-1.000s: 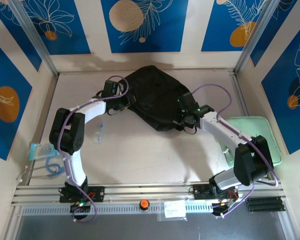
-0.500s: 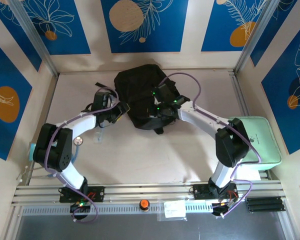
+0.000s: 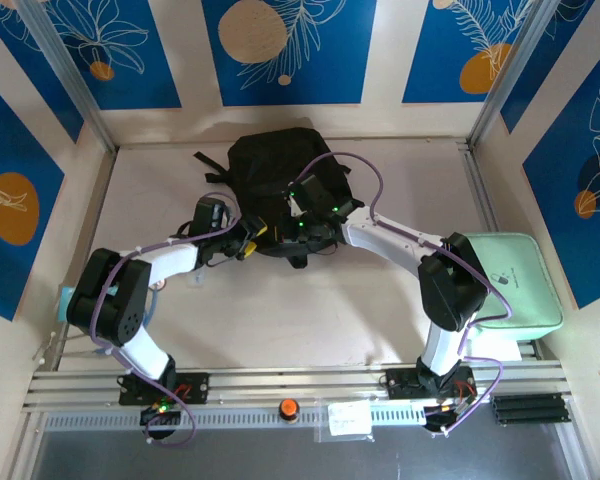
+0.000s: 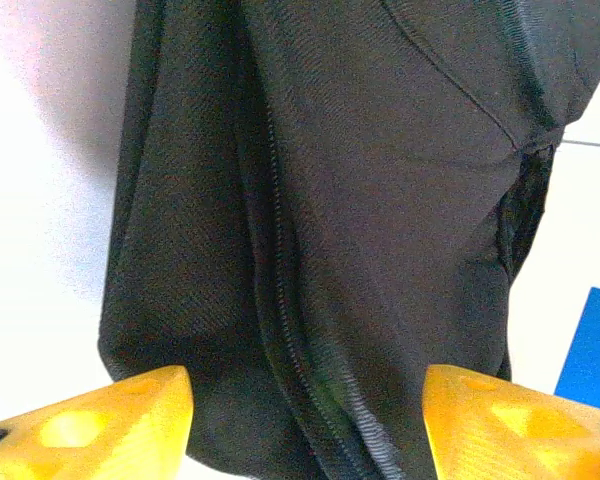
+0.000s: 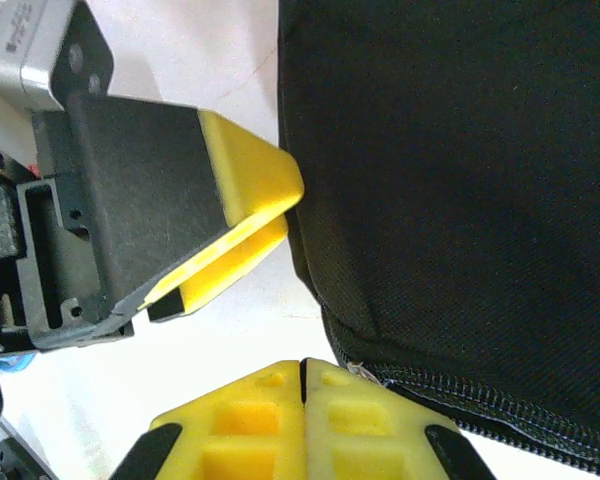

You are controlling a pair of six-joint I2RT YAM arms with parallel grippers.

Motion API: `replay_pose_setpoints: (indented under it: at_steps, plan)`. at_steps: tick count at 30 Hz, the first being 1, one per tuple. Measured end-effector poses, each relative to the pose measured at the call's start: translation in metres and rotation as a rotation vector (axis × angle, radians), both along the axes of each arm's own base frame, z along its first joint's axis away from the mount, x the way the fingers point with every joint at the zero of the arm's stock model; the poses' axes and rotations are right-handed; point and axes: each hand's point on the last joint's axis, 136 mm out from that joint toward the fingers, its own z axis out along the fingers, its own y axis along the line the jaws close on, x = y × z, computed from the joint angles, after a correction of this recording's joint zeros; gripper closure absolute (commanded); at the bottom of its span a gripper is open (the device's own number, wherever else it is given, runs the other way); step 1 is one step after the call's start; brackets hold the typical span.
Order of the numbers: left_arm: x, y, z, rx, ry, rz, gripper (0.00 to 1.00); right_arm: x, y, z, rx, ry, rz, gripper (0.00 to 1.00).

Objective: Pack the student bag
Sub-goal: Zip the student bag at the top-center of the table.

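Observation:
The student bag (image 3: 280,170) is a black fabric backpack lying at the back middle of the table. My left gripper (image 3: 248,242) is at its near left corner. In the left wrist view this gripper (image 4: 305,430) stands open, its yellow fingertips (image 4: 110,420) either side of the bag's fabric (image 4: 380,180) and a zip line (image 4: 285,340). My right gripper (image 3: 294,224) is at the bag's near edge. In the right wrist view it (image 5: 302,415) is shut, with the bag's zip end (image 5: 358,370) against its tip. The left gripper's fingers (image 5: 245,195) touch the bag's edge (image 5: 430,150) there.
A mint-green zip case (image 3: 510,275) lies at the right edge of the table under the right arm's elbow. A blue packet (image 3: 78,300) lies at the left edge beside the left arm. Purple cables loop over both arms.
The bag has slid left along with my right gripper. My left gripper has drawn back to the bag's near left corner and its jaws stand wider apart.

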Motion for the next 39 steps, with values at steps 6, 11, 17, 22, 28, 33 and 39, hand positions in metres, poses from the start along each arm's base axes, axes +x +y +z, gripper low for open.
replay_pose_setpoints:
  at_steps: [6,11,17,22,28,33,39]
  plan:
    - [0.006,-0.003,0.008,-0.009,-0.018,0.002,0.45,-0.004,0.0,-0.007,0.006,0.02,0.0,1.0]
    - [0.016,-0.011,0.019,-0.023,-0.04,-0.003,0.57,-0.005,0.0,-0.009,0.011,0.025,-0.004,1.0]
    - [0.015,-0.013,0.004,-0.015,-0.005,-0.004,0.63,-0.006,-0.001,-0.012,0.01,0.033,-0.01,1.0]
    - [0.012,-0.011,-0.002,0.003,0.02,-0.005,0.67,-0.009,-0.006,-0.022,-0.001,0.055,-0.021,1.0]
    - [0.011,-0.011,-0.009,0.02,0.038,-0.004,0.92,-0.009,-0.008,-0.024,-0.002,0.065,-0.034,1.0]
    - [0.012,-0.009,-0.011,0.042,0.032,-0.008,1.0,-0.01,-0.017,-0.023,-0.002,0.067,-0.07,1.0]
    - [0.014,-0.007,-0.011,0.075,0.02,-0.028,1.0,-0.011,-0.059,-0.029,-0.017,0.089,-0.186,1.0]
